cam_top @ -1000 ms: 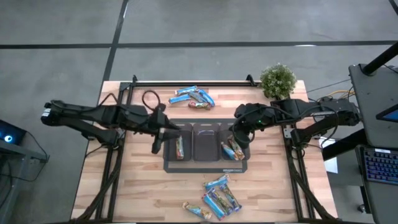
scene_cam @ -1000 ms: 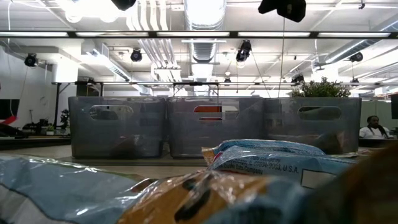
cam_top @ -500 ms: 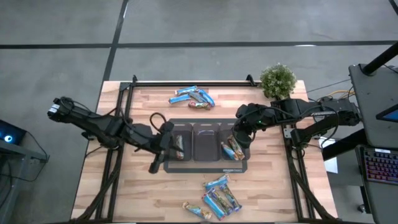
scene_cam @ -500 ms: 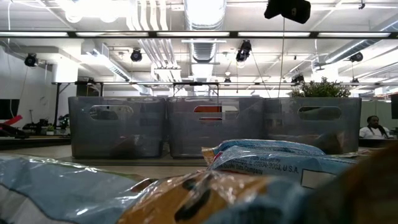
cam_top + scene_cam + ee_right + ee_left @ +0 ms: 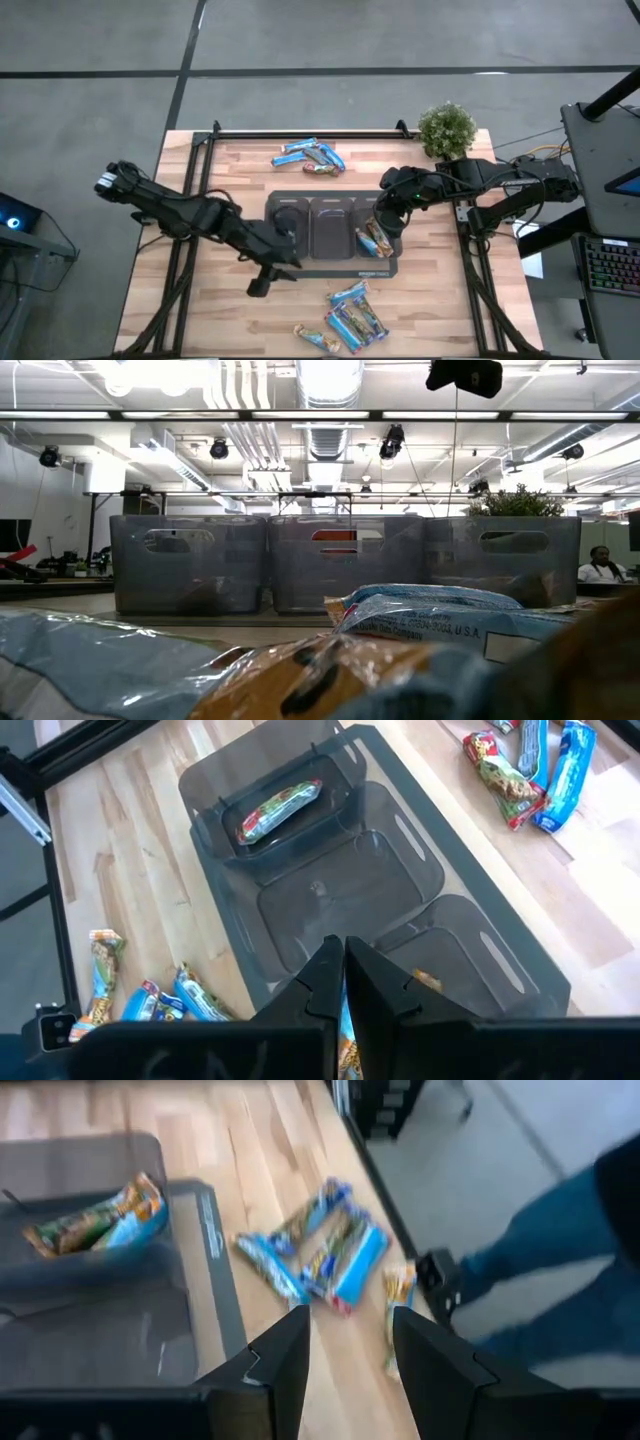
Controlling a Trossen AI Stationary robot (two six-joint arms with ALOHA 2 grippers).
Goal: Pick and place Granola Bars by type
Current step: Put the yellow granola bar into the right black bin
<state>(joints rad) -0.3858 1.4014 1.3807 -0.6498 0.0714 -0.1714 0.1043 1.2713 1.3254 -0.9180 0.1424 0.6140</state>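
Parted and empty, the left gripper (image 5: 262,283) heads toward the near granola bars (image 5: 350,318) (presumably its next pick); the right gripper (image 5: 385,232), closed, waits over the tray (image 5: 330,262).

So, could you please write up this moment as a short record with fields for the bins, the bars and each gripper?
bins: three grey bins in a row at mid-table
left bin: one bar
middle bin: no bar seen
right bin: bars
loose bars: near group, far group
left gripper: open, holding nothing, by the bins' near edge
right gripper: shut, over the right bin
plant: far right corner
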